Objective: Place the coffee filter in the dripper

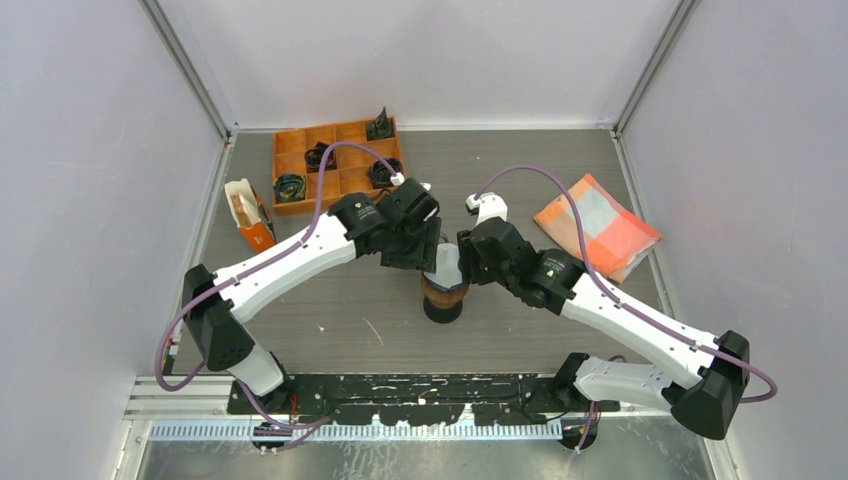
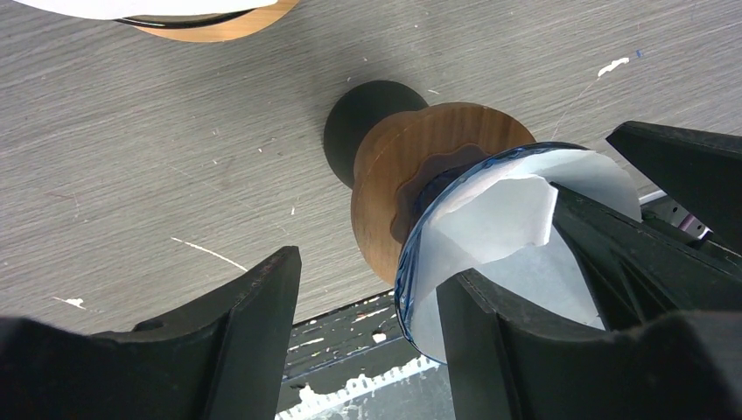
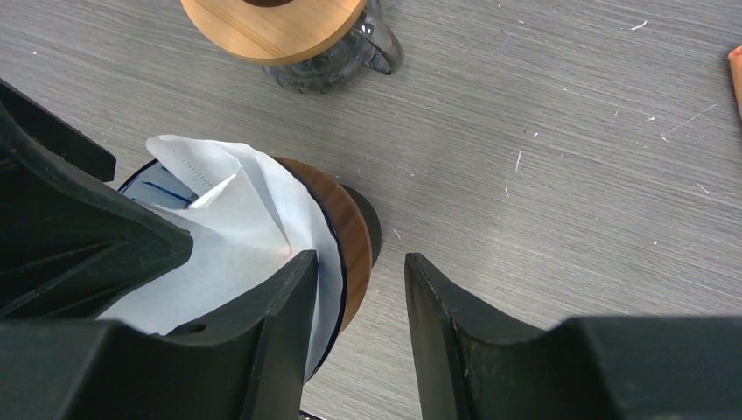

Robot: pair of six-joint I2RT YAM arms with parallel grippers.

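The dripper (image 1: pixel 443 297) stands mid-table: a blue-tinted glass cone on a wooden collar (image 2: pixel 411 157) and a black base. The white paper filter (image 2: pixel 494 219) sits inside the cone, partly folded and creased; it also shows in the right wrist view (image 3: pixel 249 214). My left gripper (image 2: pixel 372 271) is open and straddles the cone's rim, one finger inside over the filter and one outside. My right gripper (image 3: pixel 360 259) is open and straddles the opposite rim the same way. In the top view both grippers, left (image 1: pixel 418 245) and right (image 1: pixel 470 262), crowd over the dripper.
A glass carafe with a wooden lid (image 3: pixel 289 35) stands just behind the dripper. An orange compartment tray (image 1: pixel 338 165) is at the back, a small filter box (image 1: pixel 248 215) at the left, and an orange and grey cloth (image 1: pixel 597 225) at the right.
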